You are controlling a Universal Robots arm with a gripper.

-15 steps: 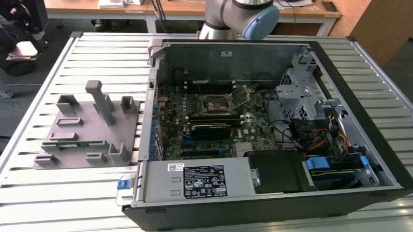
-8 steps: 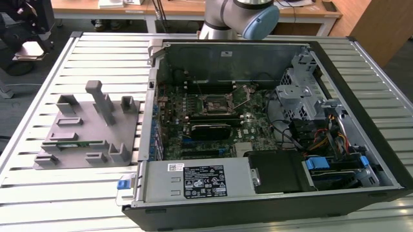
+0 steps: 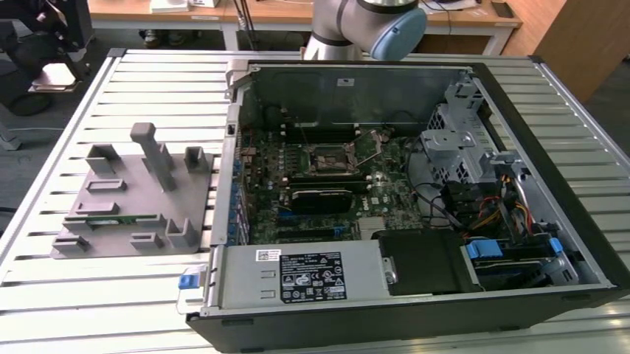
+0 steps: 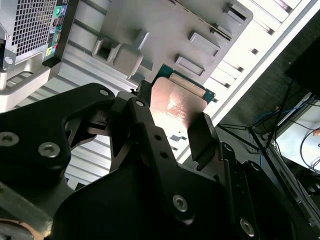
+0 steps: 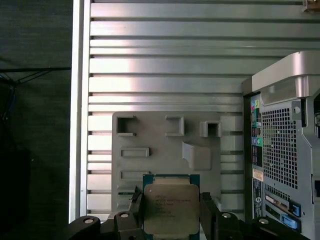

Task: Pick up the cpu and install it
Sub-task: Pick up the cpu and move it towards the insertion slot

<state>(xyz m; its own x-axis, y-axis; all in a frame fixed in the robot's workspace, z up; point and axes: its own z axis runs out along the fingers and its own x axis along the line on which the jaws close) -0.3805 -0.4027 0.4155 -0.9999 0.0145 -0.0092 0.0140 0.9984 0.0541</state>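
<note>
1. Nearest to the lens in both wrist views is the black gripper (image 5: 171, 214). Its two fingers (image 5: 135, 202) are closed on the cpu (image 5: 171, 205) and press it from two opposite edges.
2. The cpu is a flat square chip. In the first wrist view its pale metal top, with a green rim around it, faces the camera. In the second wrist view the same top has a coppery shine. It is held in the air and touches only the fingers.
3. Behind the cpu in the first wrist view lies a grey fixture plate (image 5: 165, 145) with several pockets and raised blocks. It rests on the slatted metal table (image 5: 165, 50).
4. In the exterior view, a green memory stick (image 3: 118, 219) lies in one slot of this plate, near the plate's edge on the exterior view's left.
5. The computer case (image 3: 355, 96) lies open on the table, just beside the plate on the exterior view's right.
6. Inside the case is the motherboard (image 3: 394, 184), with the black socket (image 3: 330, 157) and its metal frame near the middle. I cannot tell if the frame is open.
7. The case also holds a labelled power supply (image 3: 295, 276) along the near wall, a metal drive cage (image 3: 458, 144), and coloured cables (image 3: 492, 214) beside the board.
8. The arm (image 3: 364, 26) stands at the far edge of the table, behind the case.
</note>
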